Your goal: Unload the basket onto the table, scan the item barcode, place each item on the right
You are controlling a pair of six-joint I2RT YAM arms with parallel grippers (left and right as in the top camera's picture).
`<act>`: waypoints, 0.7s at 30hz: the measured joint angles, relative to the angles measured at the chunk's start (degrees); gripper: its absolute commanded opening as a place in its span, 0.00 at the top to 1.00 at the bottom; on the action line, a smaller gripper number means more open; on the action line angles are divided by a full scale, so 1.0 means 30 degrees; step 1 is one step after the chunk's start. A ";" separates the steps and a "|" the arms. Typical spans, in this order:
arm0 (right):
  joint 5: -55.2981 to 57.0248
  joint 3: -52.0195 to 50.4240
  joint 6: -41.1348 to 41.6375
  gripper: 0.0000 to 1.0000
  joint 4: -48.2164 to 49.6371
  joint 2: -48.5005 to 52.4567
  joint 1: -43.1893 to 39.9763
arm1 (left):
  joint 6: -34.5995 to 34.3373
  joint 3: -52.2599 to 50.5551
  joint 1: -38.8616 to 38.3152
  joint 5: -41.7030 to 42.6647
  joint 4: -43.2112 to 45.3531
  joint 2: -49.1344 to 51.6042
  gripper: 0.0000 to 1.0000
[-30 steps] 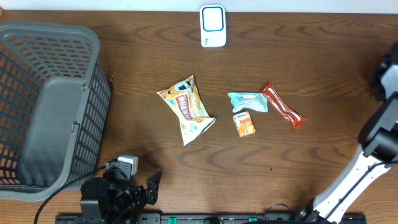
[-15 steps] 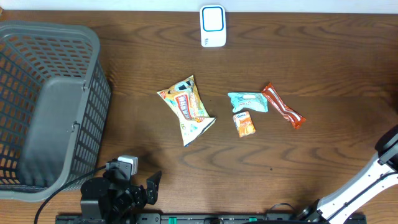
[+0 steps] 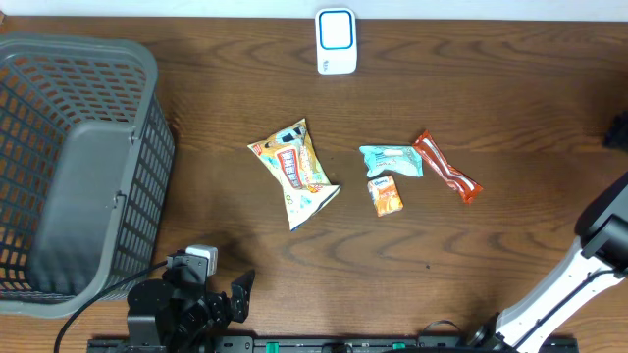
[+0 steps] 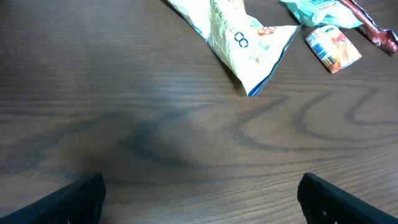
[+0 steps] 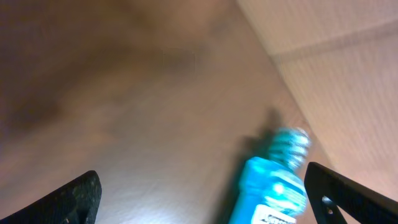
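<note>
Fingers (image 4: pixel 78 198) of the left arm stood spread wide, their dark tips showing only at the two lower corners of the left wrist view. Nothing was held between them. They hung low over bare tabletop (image 3: pixel 471 88), touching none of the goods.

The right arm's fingers (image 5: pixel 78 194) were likewise parted to the edges of their own view, with nothing gripped. That picture was blurred. Beyond the tips a blue bottle (image 5: pixel 273 186) lay on the wood near the tabletop's edge, apart from both fingers. It did not show in the overhead view.

Four packaged goods lay near the middle of the tabletop. A snack bag (image 3: pixel 294 172) sat to the left of the group, ahead of the left arm (image 3: pixel 186 302). A teal packet (image 3: pixel 391 159) lay to its right, with a small orange packet (image 3: pixel 386 194) just beside it on the near side. A red wrapper (image 3: pixel 446 167) lay slanted, its end close against the teal packet; whether they touched could not be told.

The white scanner (image 3: pixel 336 41) stood at the far edge, well apart from the goods. A grey basket (image 3: pixel 147 118) occupied the left end. The right arm (image 3: pixel 589 265) reached along the right edge.
</note>
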 measured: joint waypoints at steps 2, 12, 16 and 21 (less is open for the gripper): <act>-0.1566 0.0007 0.0175 0.01 -0.0007 -0.1129 0.0568 | 0.0000 -0.0007 0.0000 0.0000 0.0007 0.0000 0.02; -1.2779 0.0517 0.1916 0.01 -0.1486 -0.8721 0.3818 | 0.0000 0.0000 0.0000 0.0000 0.0000 0.0000 0.01; -1.3216 0.0517 0.1195 0.01 -0.2572 -1.0163 0.6149 | 0.0000 -0.0007 0.0000 0.0000 0.0000 0.0000 0.01; -0.9930 0.0510 0.0240 0.01 -0.2965 -1.1468 1.0076 | 0.0000 0.0000 0.0000 0.0000 0.0000 0.0000 0.02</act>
